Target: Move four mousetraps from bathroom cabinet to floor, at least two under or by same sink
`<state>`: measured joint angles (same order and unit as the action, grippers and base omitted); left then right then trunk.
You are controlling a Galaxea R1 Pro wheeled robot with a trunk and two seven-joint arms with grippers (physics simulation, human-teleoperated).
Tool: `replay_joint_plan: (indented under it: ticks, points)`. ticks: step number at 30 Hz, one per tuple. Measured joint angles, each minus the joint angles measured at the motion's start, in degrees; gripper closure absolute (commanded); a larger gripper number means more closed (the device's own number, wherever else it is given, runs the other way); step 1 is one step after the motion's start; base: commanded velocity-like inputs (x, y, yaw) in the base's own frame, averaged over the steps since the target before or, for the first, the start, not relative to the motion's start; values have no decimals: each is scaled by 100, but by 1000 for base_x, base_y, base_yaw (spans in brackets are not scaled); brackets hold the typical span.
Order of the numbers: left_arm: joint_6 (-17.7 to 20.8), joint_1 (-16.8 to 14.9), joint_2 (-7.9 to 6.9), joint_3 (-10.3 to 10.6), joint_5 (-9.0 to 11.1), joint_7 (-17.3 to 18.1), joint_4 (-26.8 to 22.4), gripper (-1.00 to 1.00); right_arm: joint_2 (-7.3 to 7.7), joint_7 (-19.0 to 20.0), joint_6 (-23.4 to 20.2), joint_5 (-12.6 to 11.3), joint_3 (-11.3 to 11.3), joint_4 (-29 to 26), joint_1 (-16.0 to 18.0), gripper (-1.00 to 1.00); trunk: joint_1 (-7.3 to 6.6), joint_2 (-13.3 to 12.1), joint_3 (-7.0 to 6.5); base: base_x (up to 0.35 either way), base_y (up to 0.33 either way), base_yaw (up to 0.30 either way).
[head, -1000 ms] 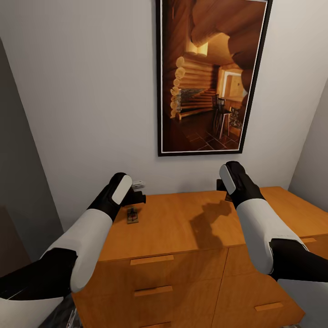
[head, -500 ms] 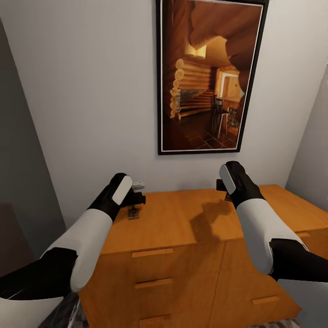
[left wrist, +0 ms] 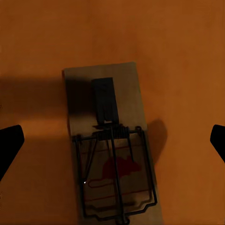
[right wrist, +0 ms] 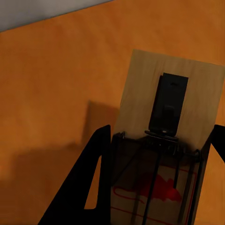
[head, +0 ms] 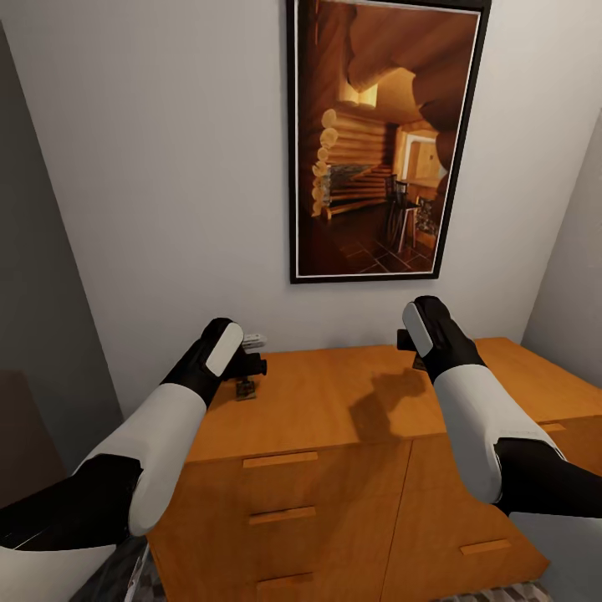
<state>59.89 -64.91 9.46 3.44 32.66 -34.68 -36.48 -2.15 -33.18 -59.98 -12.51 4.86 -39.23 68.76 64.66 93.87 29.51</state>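
The orange-brown cabinet [head: 334, 410] stands against the wall in front of me. One mousetrap [head: 244, 388] lies flat on its top near the back left corner. My left gripper [head: 251, 364] hovers just above it. In the left wrist view that mousetrap [left wrist: 126, 89] lies centred between the widely spread fingertips [left wrist: 9, 145], so my left gripper [left wrist: 112, 143] is open. My right gripper [head: 410, 341] is raised over the middle of the cabinet top. In the right wrist view my right gripper [right wrist: 157, 159] is shut on a second mousetrap [right wrist: 150, 79], held above the wood.
A large framed picture [head: 385, 142] of a log interior hangs on the white wall above the cabinet. Drawer fronts with bar handles [head: 280, 459] face me. A grey wall [head: 33, 318] rises at the left, another [head: 577, 276] at the right.
The head view has shifted a little, so the cabinet sits slightly differently in the picture. The mousetrap on the cabinet top now lies closer beneath my left gripper. Both arms keep their pose.
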Motion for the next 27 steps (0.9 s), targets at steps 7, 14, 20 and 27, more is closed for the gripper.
replay_joint_plan:
  ticks: [7,14,20,27]
  points:
    - [0,0,-14,13,3,0,17,-100,0,0,0,0,-2,8,-5,100,0,0,0,0,0,0]
    - [-1,-184,-24,10,12,2,423,-100,0,1,0,5,-2,9,-5,100,0,0,0,0,0,0]
    - [-17,-381,5,-6,11,5,717,-100,0,1,0,2,2,9,0,100,0,0,0,0,0,0]
    - [-24,-415,14,-12,33,10,784,-100,23,1,0,2,-1,9,-1,100,0,0,0,0,0,0]
